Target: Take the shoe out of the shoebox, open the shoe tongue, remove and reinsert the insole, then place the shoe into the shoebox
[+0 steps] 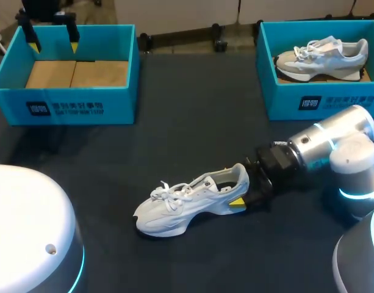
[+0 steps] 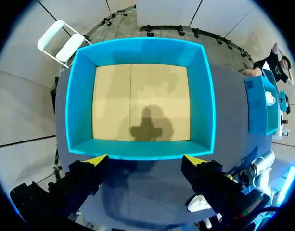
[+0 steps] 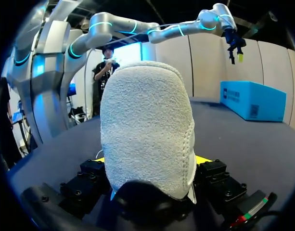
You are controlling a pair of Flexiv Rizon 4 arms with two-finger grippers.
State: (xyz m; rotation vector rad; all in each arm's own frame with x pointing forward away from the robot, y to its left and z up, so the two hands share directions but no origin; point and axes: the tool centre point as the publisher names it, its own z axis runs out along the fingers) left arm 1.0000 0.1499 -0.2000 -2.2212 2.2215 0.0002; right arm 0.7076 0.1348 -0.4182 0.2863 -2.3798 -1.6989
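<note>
A pale grey-white shoe (image 1: 187, 204) stands on its sole on the dark table, toe toward the left and heel toward the right. My right gripper (image 1: 243, 188) comes in low from the right, with its fingers against both sides of the heel. In the right wrist view the heel (image 3: 147, 125) fills the space between the fingers of my right gripper (image 3: 152, 161), and a yellow tip peeks out on each side. My left gripper (image 1: 52, 44) hangs open above the left shoebox (image 1: 71, 107). That shoebox (image 2: 80, 96) shows a bare cardboard floor below the left gripper (image 2: 146, 160).
A second blue shoebox (image 1: 284, 97) at the back right holds another shoe (image 1: 321, 56). Open dark tabletop lies between the two boxes and in front of the left one. My right arm's elbow (image 1: 351, 159) sits at the right edge.
</note>
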